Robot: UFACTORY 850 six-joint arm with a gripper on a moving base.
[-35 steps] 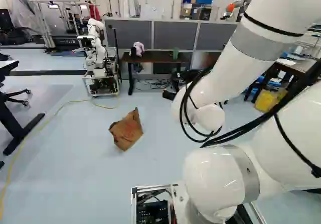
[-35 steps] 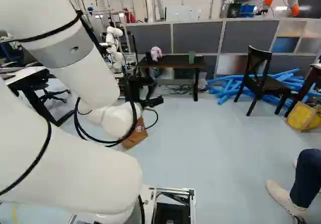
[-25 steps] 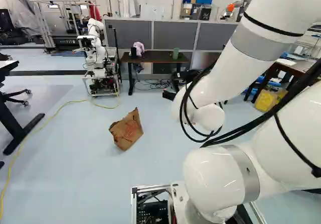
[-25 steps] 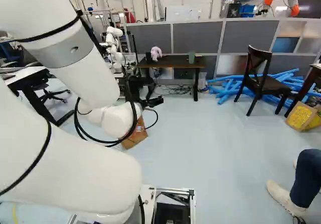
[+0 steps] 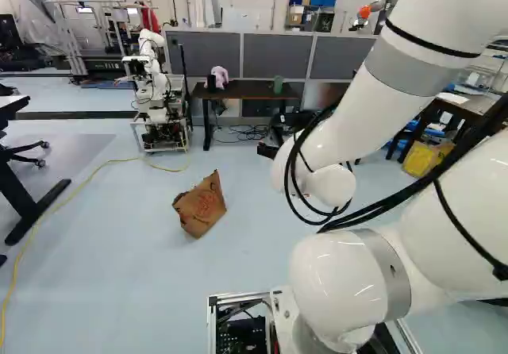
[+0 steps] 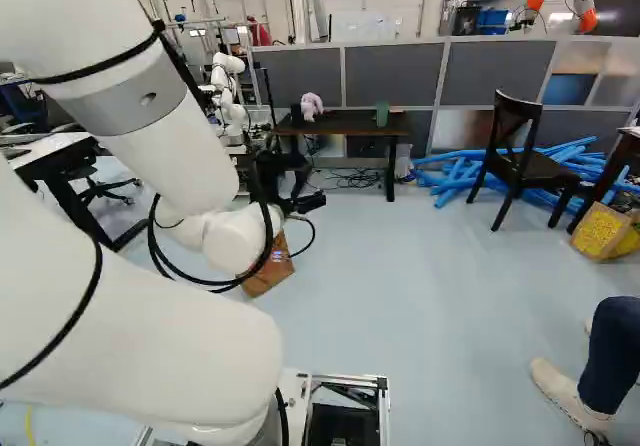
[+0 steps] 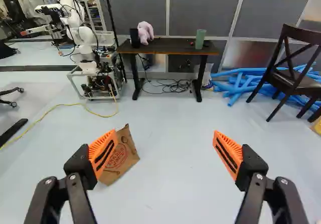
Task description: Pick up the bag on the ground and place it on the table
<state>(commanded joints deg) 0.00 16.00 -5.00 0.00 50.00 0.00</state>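
my gripper (image 6: 304,203) has its two fingers spread wide apart, and i have hold of nothing. the brown paper bag (image 5: 200,205) sits on the pale floor (image 5: 135,267) ahead of me, apart from the table and partly hidden behind one finger in my wrist view. farther off, the dark table (image 7: 173,45) carries a pink plush toy (image 7: 145,32) between a black container (image 7: 134,38) and a green cup (image 7: 200,39).

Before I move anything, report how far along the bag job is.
Nothing looks done beyond the gripper standing open. Nothing is in hand: the bag is on the floor. Left: gripping it, lifting it and placing it, presumably on the dark table ahead.
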